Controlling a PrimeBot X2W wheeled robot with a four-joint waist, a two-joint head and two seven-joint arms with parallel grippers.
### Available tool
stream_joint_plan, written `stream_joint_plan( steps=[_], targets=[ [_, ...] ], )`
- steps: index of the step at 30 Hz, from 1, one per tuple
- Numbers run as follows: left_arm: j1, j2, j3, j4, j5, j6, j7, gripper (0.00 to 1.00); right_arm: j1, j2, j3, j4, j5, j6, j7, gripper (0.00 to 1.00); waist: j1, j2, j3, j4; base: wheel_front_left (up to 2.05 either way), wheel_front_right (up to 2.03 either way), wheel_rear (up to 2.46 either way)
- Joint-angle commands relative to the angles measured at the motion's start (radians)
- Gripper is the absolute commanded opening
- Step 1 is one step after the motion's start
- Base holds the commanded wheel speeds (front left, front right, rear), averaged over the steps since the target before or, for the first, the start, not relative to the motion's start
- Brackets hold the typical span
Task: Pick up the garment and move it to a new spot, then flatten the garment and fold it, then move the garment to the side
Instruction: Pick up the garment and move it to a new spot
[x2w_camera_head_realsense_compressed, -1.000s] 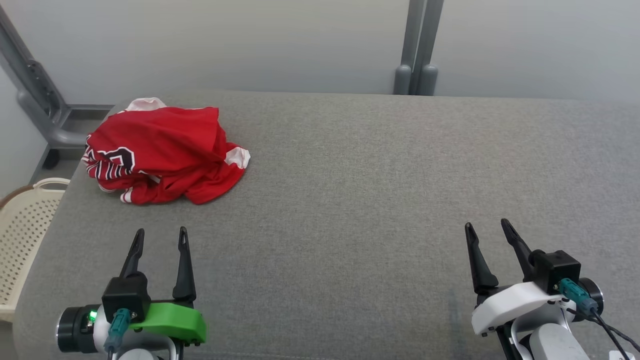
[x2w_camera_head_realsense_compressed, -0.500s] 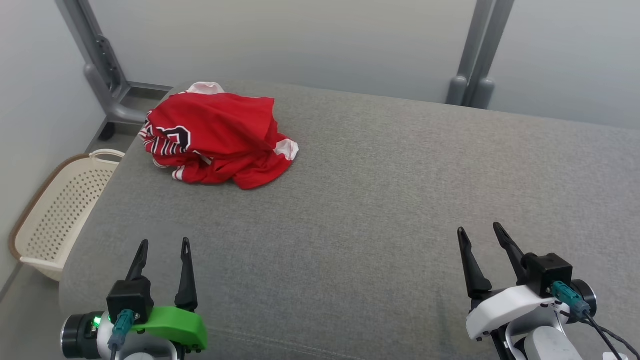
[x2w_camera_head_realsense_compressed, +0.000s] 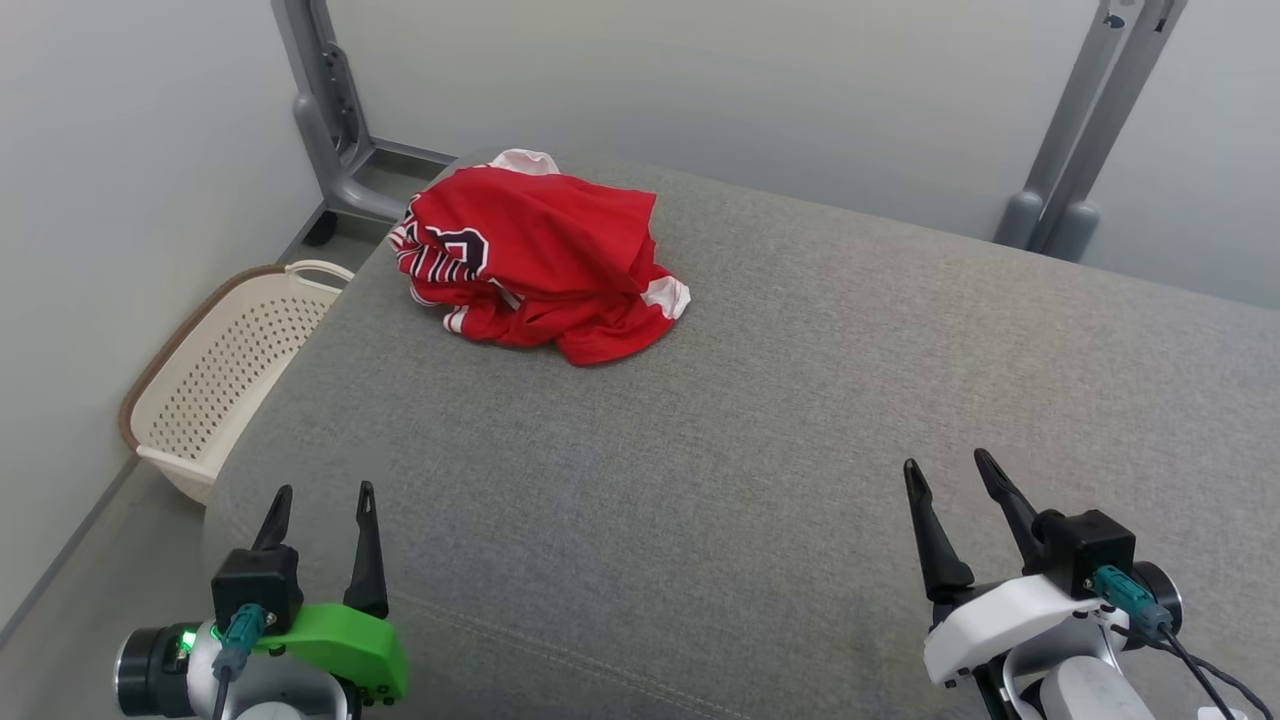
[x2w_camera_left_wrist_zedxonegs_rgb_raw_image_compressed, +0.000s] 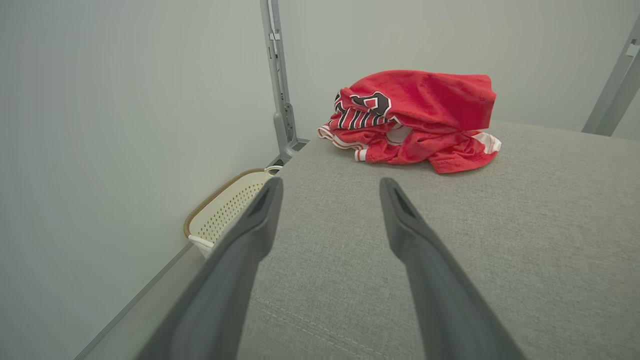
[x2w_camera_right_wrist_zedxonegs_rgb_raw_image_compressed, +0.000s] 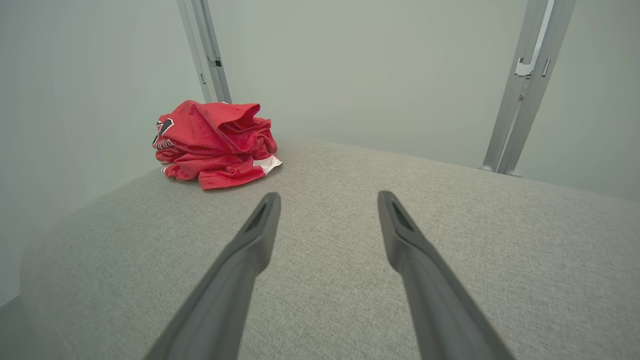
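The grey cloth-covered table top spread across the head view. The crumpled red jersey (x2w_camera_head_realsense_compressed: 540, 260) lay at its far left corner, close to the edge above a cream perforated basket (x2w_camera_head_realsense_compressed: 215, 390) on the floor. The step in hand looked to be the first pickup. The left arm sat nearer, so pinching a raised top fold and lifting clear before carrying inward would likely keep loose cloth from dragging off the edge. The left gripper (x2w_camera_head_realsense_compressed: 324, 489) and right gripper (x2w_camera_head_realsense_compressed: 946, 460) hovered over the near side, well apart from the jersey, jaws spread wide, holding nothing.
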Motion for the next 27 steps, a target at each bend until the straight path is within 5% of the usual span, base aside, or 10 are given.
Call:
stream_joint_plan(
  steps=[1,15,27],
  targets=[
    [-0.002,0.006,0.000,-0.003,-0.003,0.005,0.004,1.00,0.007,-0.005,0.000,0.000,0.007,0.000,-0.005,1.00,0.0000,0.0000,-0.004,0.015,0.00,0.00,0.00],
    [0.006,0.016,-0.003,-0.021,-0.011,0.025,0.007,1.00,0.001,-0.005,0.012,0.005,0.011,0.000,-0.005,1.00,0.0000,0.0000,-0.001,0.022,0.00,0.00,0.00],
    [-0.093,0.033,-0.013,-0.044,0.000,0.015,-0.033,1.00,-0.019,-0.005,0.022,0.010,-0.002,0.000,-0.005,1.00,0.0000,0.0000,0.020,-0.095,0.00,0.00,0.00]
  ],
)
